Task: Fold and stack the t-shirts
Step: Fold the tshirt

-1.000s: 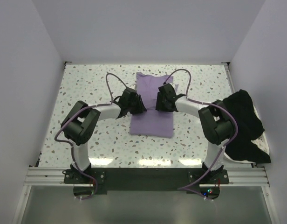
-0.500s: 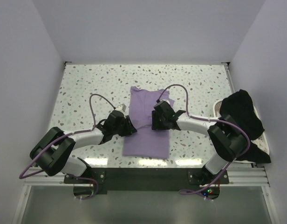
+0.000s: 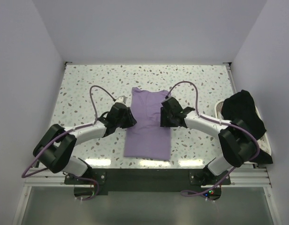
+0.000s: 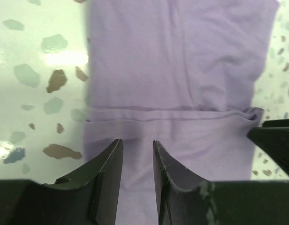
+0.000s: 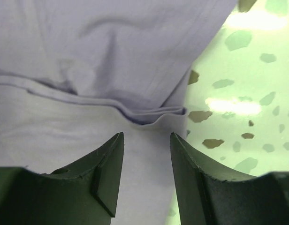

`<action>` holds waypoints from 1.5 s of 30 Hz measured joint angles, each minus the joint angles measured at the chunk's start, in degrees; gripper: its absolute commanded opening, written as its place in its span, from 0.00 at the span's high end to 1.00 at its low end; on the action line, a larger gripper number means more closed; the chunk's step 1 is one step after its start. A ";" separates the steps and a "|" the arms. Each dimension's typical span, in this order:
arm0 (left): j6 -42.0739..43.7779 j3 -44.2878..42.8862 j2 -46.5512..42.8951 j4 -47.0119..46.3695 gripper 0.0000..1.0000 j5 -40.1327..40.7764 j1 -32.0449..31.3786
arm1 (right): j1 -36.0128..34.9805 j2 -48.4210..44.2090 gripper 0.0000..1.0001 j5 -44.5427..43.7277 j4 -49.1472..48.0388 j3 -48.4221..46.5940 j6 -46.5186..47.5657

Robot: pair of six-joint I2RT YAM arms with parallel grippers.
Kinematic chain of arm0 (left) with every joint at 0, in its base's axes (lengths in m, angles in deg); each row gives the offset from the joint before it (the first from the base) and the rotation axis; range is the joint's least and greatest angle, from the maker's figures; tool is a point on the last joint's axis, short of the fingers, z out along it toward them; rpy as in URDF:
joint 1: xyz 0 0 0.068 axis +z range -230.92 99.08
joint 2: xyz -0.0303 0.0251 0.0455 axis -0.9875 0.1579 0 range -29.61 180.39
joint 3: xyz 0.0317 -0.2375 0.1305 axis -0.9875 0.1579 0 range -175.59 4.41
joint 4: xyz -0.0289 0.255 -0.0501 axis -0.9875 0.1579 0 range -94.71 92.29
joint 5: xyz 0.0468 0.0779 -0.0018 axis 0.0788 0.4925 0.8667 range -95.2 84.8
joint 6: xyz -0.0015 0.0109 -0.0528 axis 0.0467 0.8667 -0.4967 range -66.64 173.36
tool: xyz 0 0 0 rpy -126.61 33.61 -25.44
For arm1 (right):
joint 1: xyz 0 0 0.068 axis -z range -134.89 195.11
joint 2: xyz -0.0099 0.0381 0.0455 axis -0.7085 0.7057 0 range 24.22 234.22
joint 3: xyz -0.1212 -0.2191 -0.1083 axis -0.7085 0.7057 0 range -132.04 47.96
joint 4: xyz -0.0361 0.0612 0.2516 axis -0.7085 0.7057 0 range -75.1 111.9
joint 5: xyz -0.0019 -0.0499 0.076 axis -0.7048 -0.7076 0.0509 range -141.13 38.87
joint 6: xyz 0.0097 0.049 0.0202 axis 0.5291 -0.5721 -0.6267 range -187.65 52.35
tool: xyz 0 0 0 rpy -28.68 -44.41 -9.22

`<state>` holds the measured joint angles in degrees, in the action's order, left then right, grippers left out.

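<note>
The lavender t-shirt [image 3: 147,138] lies flat on the speckled table as a long folded strip running from mid-table toward the near edge. My left gripper [image 3: 131,118] hovers at its left edge. My right gripper [image 3: 162,115] is over its right edge. In the left wrist view the left gripper [image 4: 137,143] is open over the lavender t-shirt [image 4: 182,70], just short of a cross fold line. The right gripper [image 5: 147,136] is open above the lavender t-shirt [image 5: 111,47], near a layered edge. Neither holds cloth. The black t-shirt [image 3: 245,123] lies crumpled at the right.
The black t-shirt rests on something white [image 3: 265,151] against the right wall. The speckled table [image 3: 88,79] is bounded by pale walls on three sides. A metal rail [image 3: 144,177] with both arm bases runs along the near edge.
The lavender t-shirt was dragged toward the near edge, then stayed put. Both grippers have since lifted off it and shifted slightly toward the far side. The right jaws narrowed a little.
</note>
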<state>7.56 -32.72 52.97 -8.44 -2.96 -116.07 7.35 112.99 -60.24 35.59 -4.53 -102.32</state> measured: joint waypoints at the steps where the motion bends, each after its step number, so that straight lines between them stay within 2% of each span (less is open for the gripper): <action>1: 0.31 -0.28 1.18 -0.09 0.64 0.39 0.55 | 0.63 0.28 0.55 -0.15 0.00 0.02 0.22; 5: 0.98 -0.39 5.95 -0.55 0.66 0.96 2.95 | 2.91 3.15 0.62 -0.22 -0.61 0.00 0.98; 8: 1.46 -0.85 6.69 -1.81 0.66 1.01 3.78 | 4.22 5.90 0.62 0.02 -1.09 -0.04 1.36; 16: 1.49 0.46 6.45 -4.50 0.65 -0.15 4.79 | 6.34 5.79 0.62 1.68 -3.21 0.50 1.92; 21: 2.36 0.48 4.00 -2.49 0.57 -0.72 5.40 | 7.02 5.55 0.59 2.80 -1.42 -0.46 3.28; 23: 3.17 0.44 1.09 -0.09 0.51 -0.55 5.88 | 7.45 4.46 0.52 2.97 0.20 -1.14 3.82; 29: 4.63 0.22 -11.63 6.67 0.44 0.55 7.63 | 8.17 -6.71 0.49 7.19 2.60 0.00 3.37; 33: 4.68 4.72 -20.00 8.61 0.43 -2.03 8.09 | 7.93 -19.87 0.51 13.55 0.61 11.41 -0.50; 38: 4.42 13.84 -27.19 13.57 0.44 -8.04 8.09 | 6.67 -32.00 0.53 20.11 2.60 26.12 -7.98; 45: 0.87 20.70 -31.93 17.51 0.48 -13.73 5.70 | 3.02 -43.85 0.53 25.53 2.16 36.94 -19.71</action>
<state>8.43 -12.02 21.04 9.07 -16.69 -110.37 10.37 69.15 -34.71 37.75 32.41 -122.04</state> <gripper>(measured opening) 0.523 0.469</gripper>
